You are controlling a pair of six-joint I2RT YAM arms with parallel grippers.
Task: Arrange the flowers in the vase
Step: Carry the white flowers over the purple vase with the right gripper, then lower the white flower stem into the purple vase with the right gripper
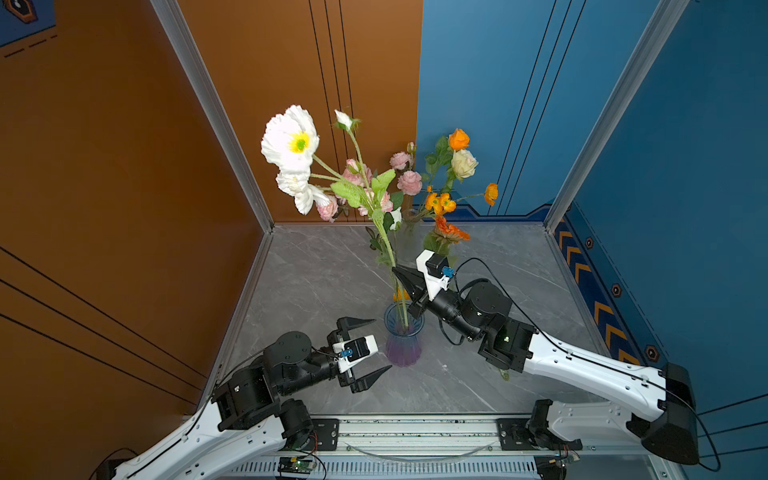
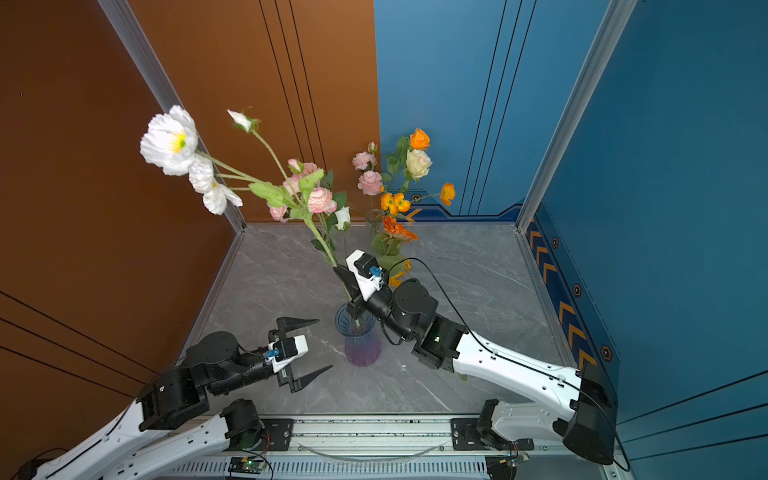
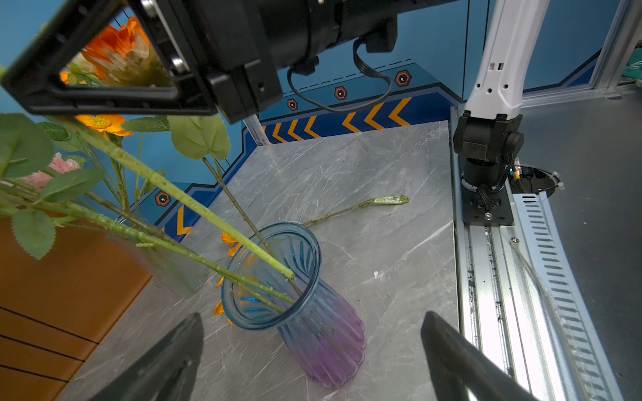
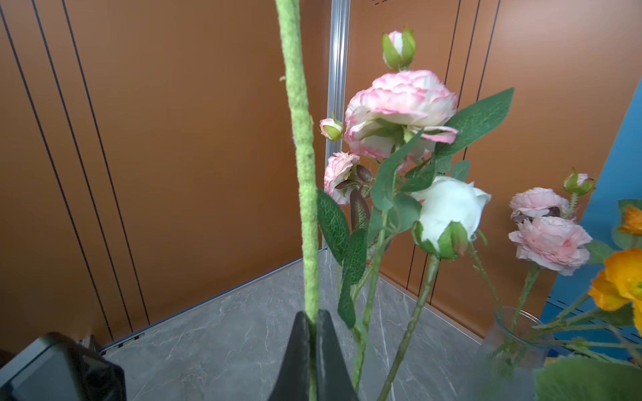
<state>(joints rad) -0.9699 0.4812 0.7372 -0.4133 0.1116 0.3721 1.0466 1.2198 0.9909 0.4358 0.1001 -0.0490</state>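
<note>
Right end effector (image 4: 312, 319) grips fuzzy stem (image 4: 300, 139) in vase (image 1: 403, 351); left end effector (image 1: 382, 343) spread.

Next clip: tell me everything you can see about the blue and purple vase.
The vase is ribbed, translucent glass, blue at its flared rim shading to purple at the base. It stands upright on the grey marbled table. Several green stems sit in it, leaning toward the back left. The shut right gripper pinches the thick fuzzy stem above its mouth; the open left gripper is beside it, not touching.
</note>
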